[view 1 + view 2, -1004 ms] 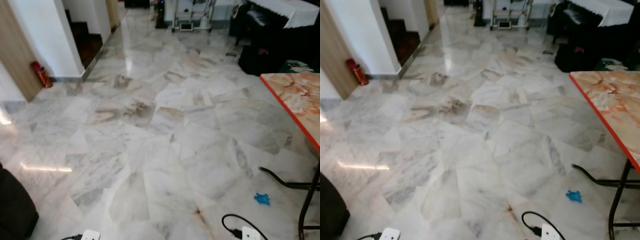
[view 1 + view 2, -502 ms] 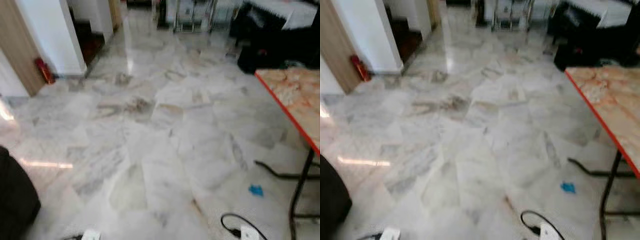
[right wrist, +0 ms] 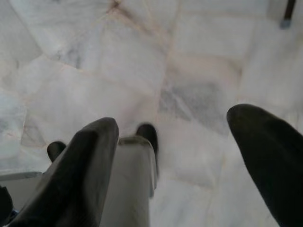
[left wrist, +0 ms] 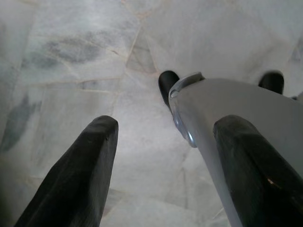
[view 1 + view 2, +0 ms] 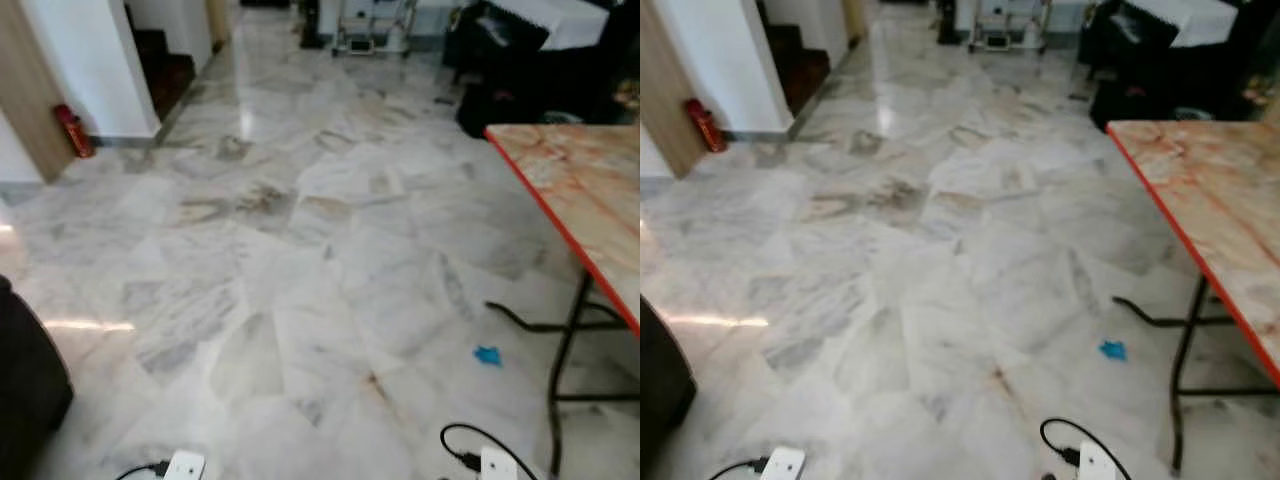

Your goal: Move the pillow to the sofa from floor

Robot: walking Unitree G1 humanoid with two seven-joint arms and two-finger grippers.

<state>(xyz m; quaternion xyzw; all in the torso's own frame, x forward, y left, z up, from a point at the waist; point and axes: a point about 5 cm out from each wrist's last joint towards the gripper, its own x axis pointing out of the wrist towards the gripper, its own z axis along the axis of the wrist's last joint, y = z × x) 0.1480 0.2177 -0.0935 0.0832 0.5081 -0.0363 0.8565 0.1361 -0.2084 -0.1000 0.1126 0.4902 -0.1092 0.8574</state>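
Observation:
A dark rounded bulk (image 5: 25,400) pokes in at the lower left edge of the head views; I cannot tell whether it is the pillow or the sofa. My left gripper (image 4: 168,125) hangs over the pale marble floor (image 5: 300,260), open, with nothing between its black fingers (image 4: 75,175). My right gripper (image 3: 175,120) hangs over the same floor, also open and holding nothing. A silver part of my own body (image 4: 222,118) shows below each gripper.
An orange marbled table (image 5: 580,190) on thin black legs (image 5: 565,360) stands at the right. Near me on the floor lies a blue scrap (image 5: 487,355). A red extinguisher (image 5: 72,130) leans by the left wall. Dark furniture (image 5: 500,60) stands at the back.
The whole picture has shifted, so the camera moved: the table now sits further left and the far wall higher. Nothing on the floor has moved.

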